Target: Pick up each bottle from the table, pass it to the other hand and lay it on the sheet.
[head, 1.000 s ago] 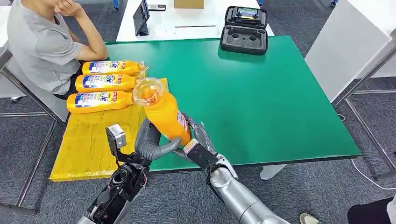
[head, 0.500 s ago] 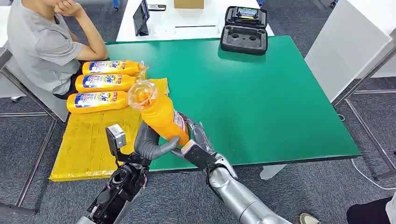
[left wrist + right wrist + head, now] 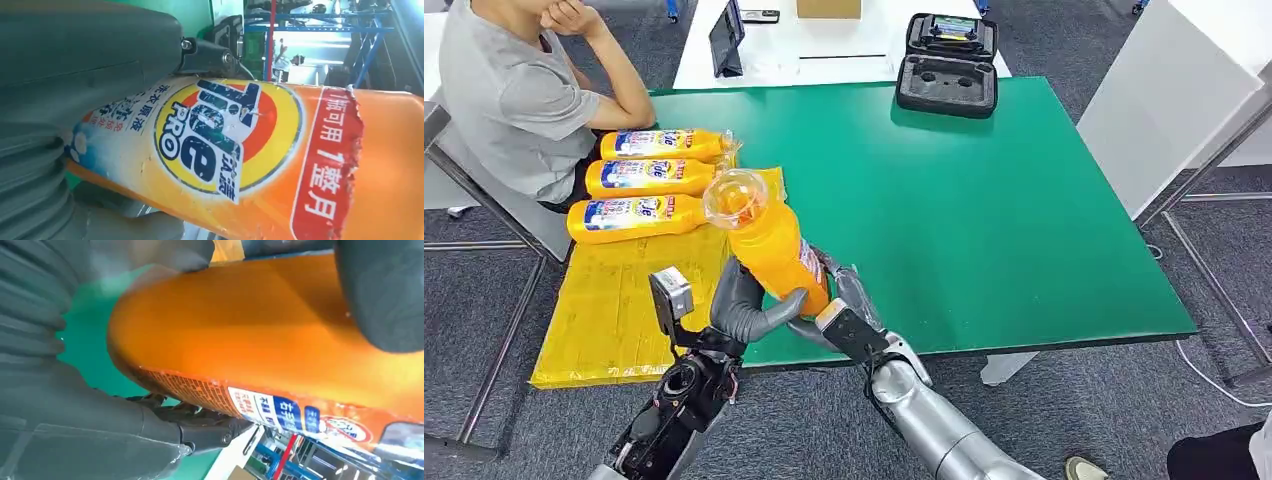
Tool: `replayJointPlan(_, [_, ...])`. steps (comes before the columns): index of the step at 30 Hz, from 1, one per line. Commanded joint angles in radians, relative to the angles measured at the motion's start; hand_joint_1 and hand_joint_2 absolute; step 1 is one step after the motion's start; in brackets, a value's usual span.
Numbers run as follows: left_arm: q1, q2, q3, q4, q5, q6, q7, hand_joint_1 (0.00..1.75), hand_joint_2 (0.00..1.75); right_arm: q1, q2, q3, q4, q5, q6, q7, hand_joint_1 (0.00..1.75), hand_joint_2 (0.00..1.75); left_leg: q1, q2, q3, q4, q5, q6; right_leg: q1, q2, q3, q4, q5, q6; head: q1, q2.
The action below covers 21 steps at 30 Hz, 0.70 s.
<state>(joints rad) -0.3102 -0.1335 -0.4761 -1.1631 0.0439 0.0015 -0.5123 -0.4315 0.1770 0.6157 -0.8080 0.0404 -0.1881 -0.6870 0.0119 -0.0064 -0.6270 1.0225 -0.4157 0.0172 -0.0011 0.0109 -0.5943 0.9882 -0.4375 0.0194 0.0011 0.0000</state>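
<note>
An orange detergent bottle [image 3: 774,250] with a clear cap stands nearly upright above the table's near edge, between both hands. My left hand [image 3: 746,305] wraps its lower part from the left, thumb across the front. My right hand [image 3: 844,300] holds the same part from the right, fingers behind it. In the left wrist view the bottle's label [image 3: 220,135] lies against my left hand [image 3: 75,60]. The right wrist view has the bottle's bare orange side [image 3: 250,340] inside my right hand [image 3: 60,420]. Three more orange bottles [image 3: 646,178] lie side by side on the yellow sheet [image 3: 624,310].
The green table [image 3: 984,220] stretches ahead and to the right. A person [image 3: 514,100] sits at its far left corner, next to the lying bottles. An open black case [image 3: 947,62] stands at the far edge, with a tablet [image 3: 726,38] on the white table behind.
The bottle's top swayed slightly left, then came back a little right. Both hands have stayed on its lower part.
</note>
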Motion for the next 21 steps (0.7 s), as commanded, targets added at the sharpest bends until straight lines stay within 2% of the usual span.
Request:
replayJointPlan(1, [-0.007,0.011,-0.042,0.040,-0.010,-0.005,0.008,1.75,1.75,-0.017,-0.023,0.008,-0.036,-0.039,0.004,0.016,0.00,1.75,-0.001,0.001,0.005,-0.001,-0.001,0.000,-0.001,-0.001,0.004,-0.001,-0.001,0.000,0.000,0.000])
replayJointPlan(21, [-0.038,0.025,-0.053,0.040,-0.077,0.023,0.012,1.75,1.75,0.023,-0.047,-0.006,-0.074,-0.051,-0.004,0.035,0.00,1.75,0.000,0.000,0.003,-0.001,-0.001,0.000,0.000,-0.001,0.002,-0.001,-0.001,0.000,0.000,0.000])
